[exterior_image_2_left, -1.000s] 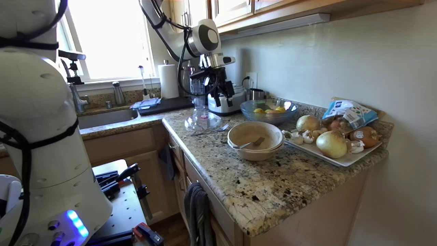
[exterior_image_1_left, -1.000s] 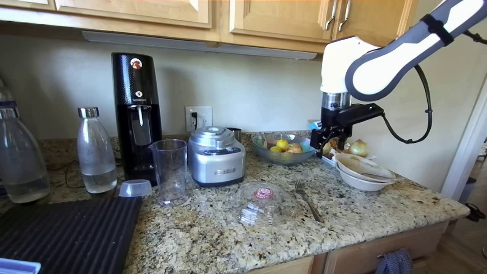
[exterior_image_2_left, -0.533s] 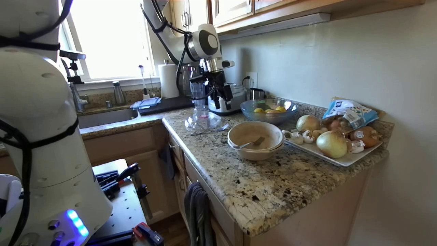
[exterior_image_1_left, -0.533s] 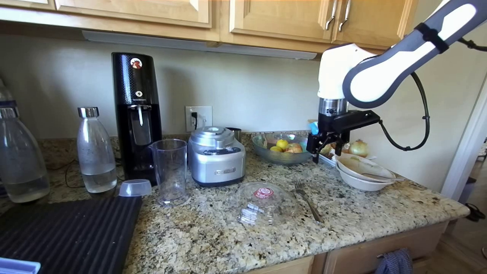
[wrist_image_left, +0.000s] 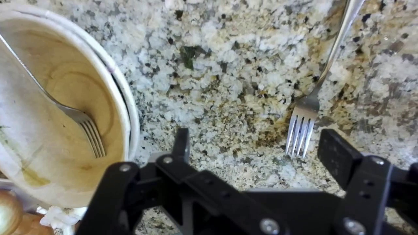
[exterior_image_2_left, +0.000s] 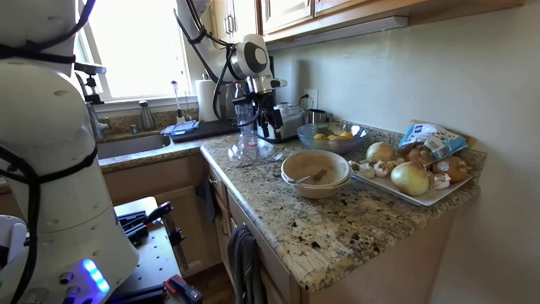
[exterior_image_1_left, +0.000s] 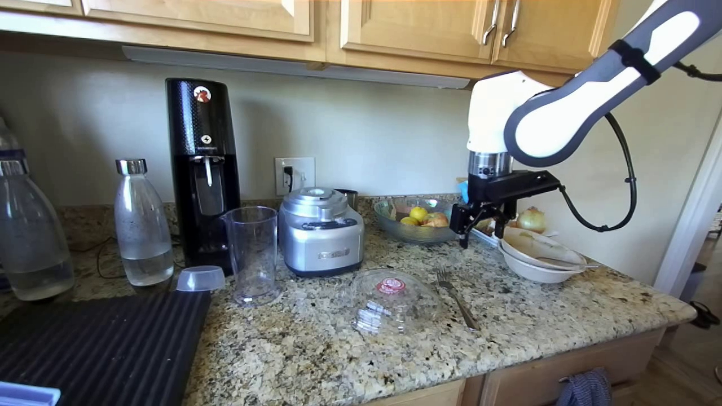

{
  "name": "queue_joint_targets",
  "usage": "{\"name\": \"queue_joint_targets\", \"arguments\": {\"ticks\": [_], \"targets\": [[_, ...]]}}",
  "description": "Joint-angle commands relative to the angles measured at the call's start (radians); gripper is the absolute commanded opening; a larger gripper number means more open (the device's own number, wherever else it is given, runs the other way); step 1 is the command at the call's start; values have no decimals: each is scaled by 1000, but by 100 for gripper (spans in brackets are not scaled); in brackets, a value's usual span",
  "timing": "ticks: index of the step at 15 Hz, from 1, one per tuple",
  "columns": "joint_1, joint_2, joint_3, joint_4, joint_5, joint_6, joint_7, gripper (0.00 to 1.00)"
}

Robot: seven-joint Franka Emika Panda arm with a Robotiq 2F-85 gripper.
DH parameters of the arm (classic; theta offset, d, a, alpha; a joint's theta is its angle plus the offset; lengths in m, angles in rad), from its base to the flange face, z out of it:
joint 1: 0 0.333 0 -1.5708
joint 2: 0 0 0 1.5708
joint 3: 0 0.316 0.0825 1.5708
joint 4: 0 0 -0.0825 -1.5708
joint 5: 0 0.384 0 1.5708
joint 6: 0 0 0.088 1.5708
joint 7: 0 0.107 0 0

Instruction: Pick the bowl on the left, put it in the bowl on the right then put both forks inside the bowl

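Observation:
Two off-white bowls stand nested on the granite counter: the upper bowl [exterior_image_2_left: 297, 165] sits in the lower bowl [exterior_image_2_left: 317, 194]. A silver fork [wrist_image_left: 70, 112] leans inside the upper bowl, its handle over the rim. Another fork [wrist_image_left: 307, 106] lies flat on the counter, right of the bowls in the wrist view, tines toward me. My gripper [wrist_image_left: 254, 138] is open and empty, hanging above the counter between the bowls and the loose fork. In the wrist view that fork's tines appear between the fingers, nearer the right one. Both exterior views show the gripper [exterior_image_1_left: 481, 239] well above the counter.
Beside the loose fork lies a clear plastic dome [exterior_image_1_left: 389, 307]. A glass fruit bowl [exterior_image_1_left: 420, 234] and a food processor [exterior_image_1_left: 322, 242] stand along the wall. Behind the bowls is a white plate [exterior_image_2_left: 422, 199] with onions and garlic.
My gripper has come lower and shifted slightly left in the first exterior view, toward the loose fork. It has stayed open. Bowls and forks have not moved.

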Motion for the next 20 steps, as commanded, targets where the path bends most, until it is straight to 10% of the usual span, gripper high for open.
{"name": "queue_joint_targets", "arguments": {"ticks": [1, 17, 20], "targets": [[22, 25, -11, -15, 21, 58, 91, 100], [73, 210, -37, 5, 163, 252, 134, 100], [79, 228, -45, 12, 181, 263, 130, 84]]}}
